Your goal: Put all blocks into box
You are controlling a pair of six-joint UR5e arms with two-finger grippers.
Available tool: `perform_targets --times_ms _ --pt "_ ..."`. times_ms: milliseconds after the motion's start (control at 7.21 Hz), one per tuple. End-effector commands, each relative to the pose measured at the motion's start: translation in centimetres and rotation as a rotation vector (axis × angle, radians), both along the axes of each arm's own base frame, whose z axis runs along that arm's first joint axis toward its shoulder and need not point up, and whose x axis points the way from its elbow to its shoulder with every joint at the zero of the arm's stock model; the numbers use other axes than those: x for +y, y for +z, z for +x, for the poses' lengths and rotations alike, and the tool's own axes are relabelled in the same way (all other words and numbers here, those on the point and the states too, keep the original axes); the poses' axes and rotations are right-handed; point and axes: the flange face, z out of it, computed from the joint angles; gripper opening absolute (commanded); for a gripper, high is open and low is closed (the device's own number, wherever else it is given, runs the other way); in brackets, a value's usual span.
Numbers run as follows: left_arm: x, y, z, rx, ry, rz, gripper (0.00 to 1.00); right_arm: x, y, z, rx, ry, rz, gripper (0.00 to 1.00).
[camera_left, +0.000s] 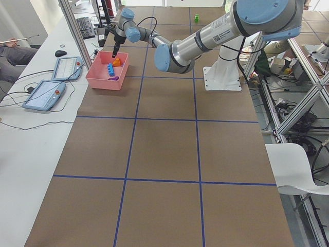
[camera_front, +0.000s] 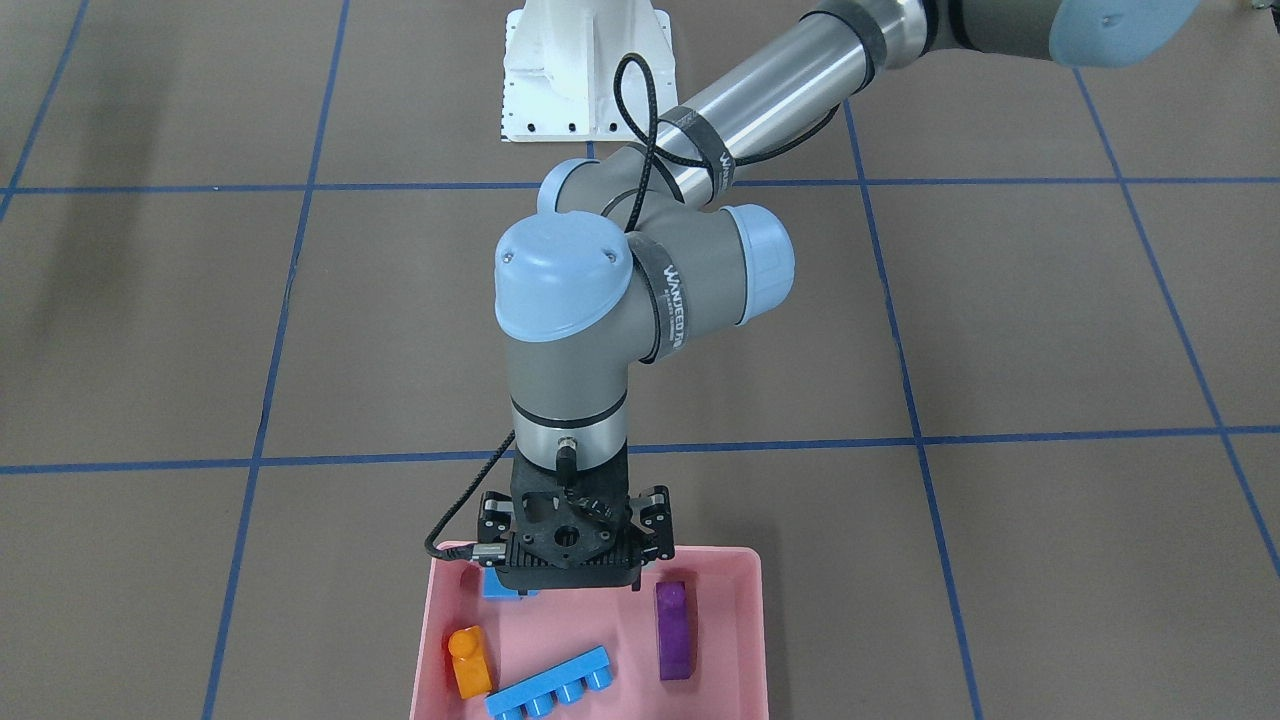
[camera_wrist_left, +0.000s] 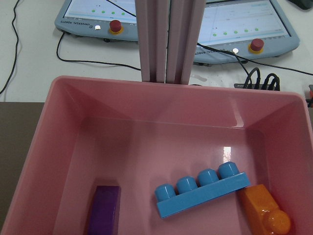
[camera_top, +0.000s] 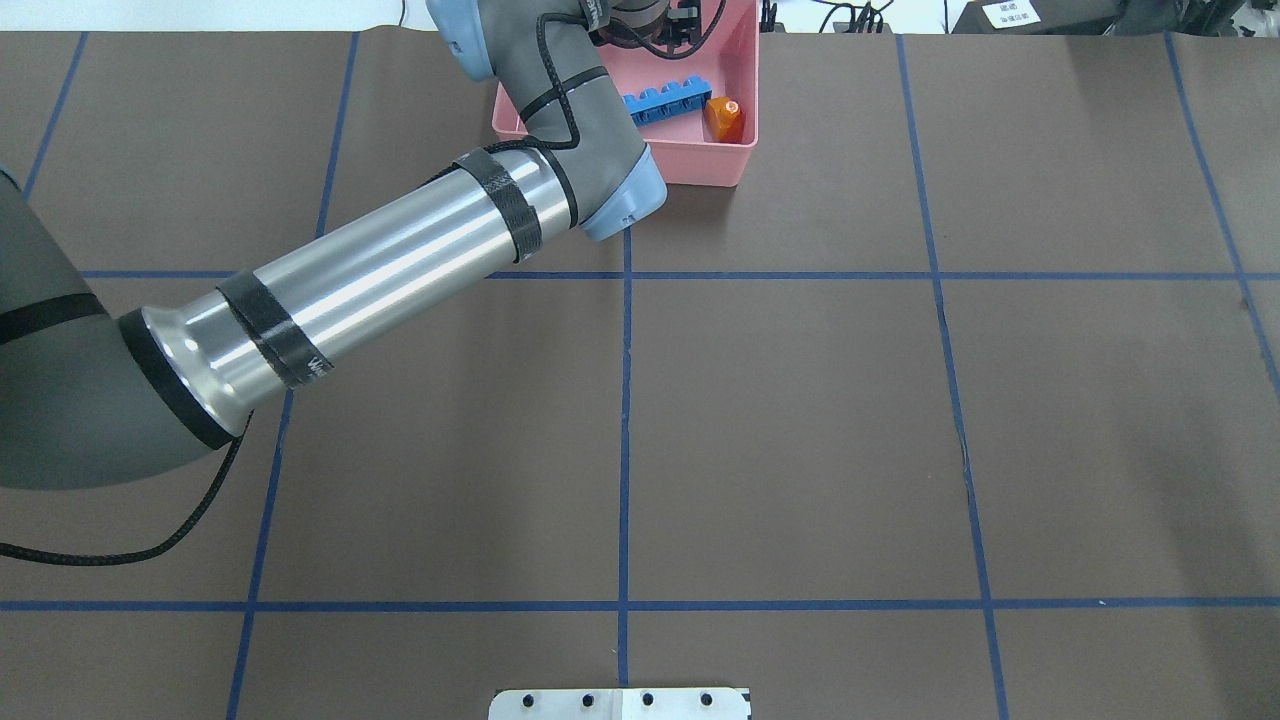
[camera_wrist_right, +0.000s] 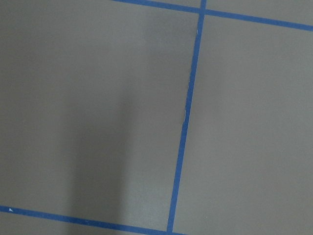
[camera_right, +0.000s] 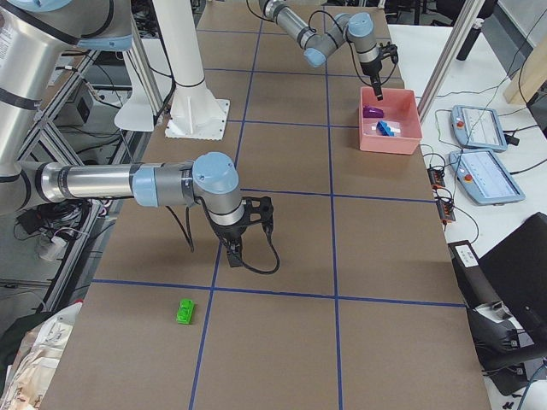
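Though its fingertips hide beneath the wrist, the left gripper point(camera_front: 572, 562) hangs with its linkage splayed apart above the box point(camera_front: 725, 600). The box holds the orange brick point(camera_front: 468, 662), small blue brick point(camera_front: 497, 587), long blue brick point(camera_front: 552, 684) and purple brick point(camera_front: 675, 630). The green brick point(camera_right: 185, 311) lies well outside it, near the right gripper point(camera_right: 234, 249), whose finger state I cannot tell.

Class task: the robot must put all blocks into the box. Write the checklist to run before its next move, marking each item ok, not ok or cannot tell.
1. Orange brick, long blue brick and purple brick inside the box: ok.
2. Small blue brick inside the box, partly under the left gripper: ok.
3. Green brick inside the box: not ok; it lies on the table, far from the box.
4. Left gripper empty: cannot tell; its fingers are hidden.
5. Right gripper open for the green brick: cannot tell; it shows only in a side view.
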Motion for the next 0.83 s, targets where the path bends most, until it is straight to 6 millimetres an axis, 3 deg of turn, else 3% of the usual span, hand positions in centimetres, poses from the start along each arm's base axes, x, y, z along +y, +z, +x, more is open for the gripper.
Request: perform_targets --times_ms 0,139,277,416,555,693 --pt "4.3 -2.4 -3.1 -0.131 0.157 -0.032 1.00 3.0 1.4 -0.1 -0.002 0.003 0.008 1.00" --pt "6.6 -1.5 -6.0 -0.184 0.254 0.061 1.00 5.3 2.4 -0.1 -0.002 0.005 0.007 1.00" --pt "9.0 3.2 -9.3 -0.251 0.362 0.165 1.00 6.8 3.3 -0.1 -0.001 -0.001 0.020 1.00" --pt "9.9 8.4 -14.0 -0.273 0.443 0.220 1.00 8.2 4.0 -0.1 0.002 -0.019 0.052 1.00" --pt "9.4 12.4 -19.1 -0.269 0.518 0.247 1.00 9.6 6.0 -0.2 0.011 -0.113 0.117 1.00" --pt "9.1 15.7 -22.7 -0.287 0.564 0.267 1.00 10.2 7.6 -0.1 0.020 -0.170 0.144 1.00"
